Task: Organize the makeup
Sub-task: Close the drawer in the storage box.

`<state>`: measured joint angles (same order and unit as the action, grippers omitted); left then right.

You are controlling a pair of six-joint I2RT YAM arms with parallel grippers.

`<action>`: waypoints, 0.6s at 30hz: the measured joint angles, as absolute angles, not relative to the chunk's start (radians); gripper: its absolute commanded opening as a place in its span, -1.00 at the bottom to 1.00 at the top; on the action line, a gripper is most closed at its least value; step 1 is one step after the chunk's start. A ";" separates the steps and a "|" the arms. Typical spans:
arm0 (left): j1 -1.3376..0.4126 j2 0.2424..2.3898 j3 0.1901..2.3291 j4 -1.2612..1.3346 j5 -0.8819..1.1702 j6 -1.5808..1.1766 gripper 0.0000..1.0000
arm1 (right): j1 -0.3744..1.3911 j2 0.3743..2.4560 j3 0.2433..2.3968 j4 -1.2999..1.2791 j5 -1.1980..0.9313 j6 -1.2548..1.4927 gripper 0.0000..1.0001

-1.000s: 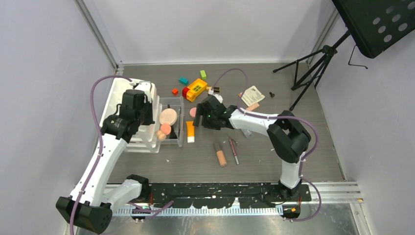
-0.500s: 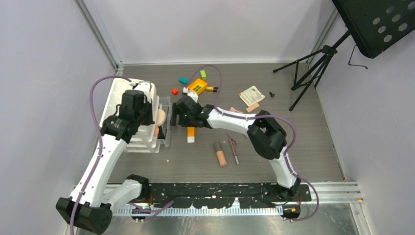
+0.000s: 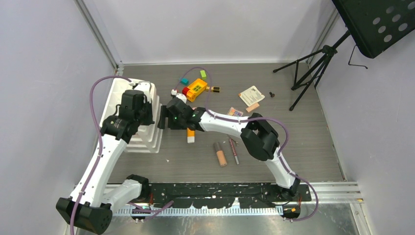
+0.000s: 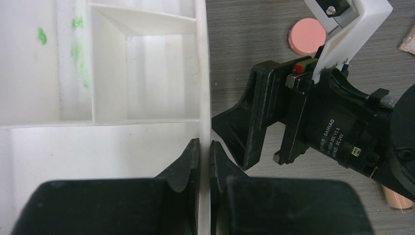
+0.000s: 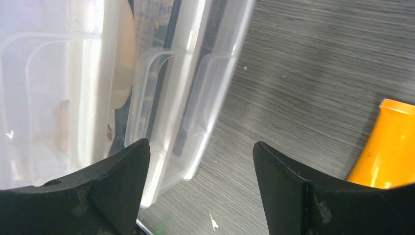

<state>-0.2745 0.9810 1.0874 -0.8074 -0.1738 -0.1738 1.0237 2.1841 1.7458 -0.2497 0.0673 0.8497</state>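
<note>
- Now the left tool (image 4: 204, 155) is clamped shut on the wall of the white organizer (image 4: 147, 63).
- Meanwhile the right tool (image 5: 200, 161) gapes empty, facing the clear drawer (image 5: 191, 98); the orange tube (image 5: 389, 142) lies just beside it on the desk (image 5: 303, 73), nearer this arm.

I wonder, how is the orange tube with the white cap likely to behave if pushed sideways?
The orange tube lies flat on the table, so it cannot tip; its rounded body would probably roll or slide. It looks small and plastic, so likely light, and perhaps squeezable when gripped.
</note>
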 measured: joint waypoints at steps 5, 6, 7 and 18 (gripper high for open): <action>-0.271 0.980 1.087 -0.808 -0.175 -0.174 -1.00 | 1.019 2.189 1.732 -0.186 -0.001 0.865 0.63; -0.270 0.980 1.087 -0.808 -0.176 -0.174 -1.00 | 1.018 2.189 1.728 -0.174 -0.011 0.867 0.63; -0.269 0.979 1.086 -0.808 -0.176 -0.173 -1.00 | 1.016 2.189 1.721 -0.158 -0.022 0.868 0.63; -0.269 0.966 1.082 -0.808 -0.165 -0.175 -1.00 | 1.006 2.115 1.479 -0.061 0.037 0.855 0.63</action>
<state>-0.2691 0.9657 1.0821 -0.8078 -0.1654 -0.1745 1.0058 2.1151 1.4788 -0.0608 0.0372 0.8551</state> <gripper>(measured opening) 0.064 0.817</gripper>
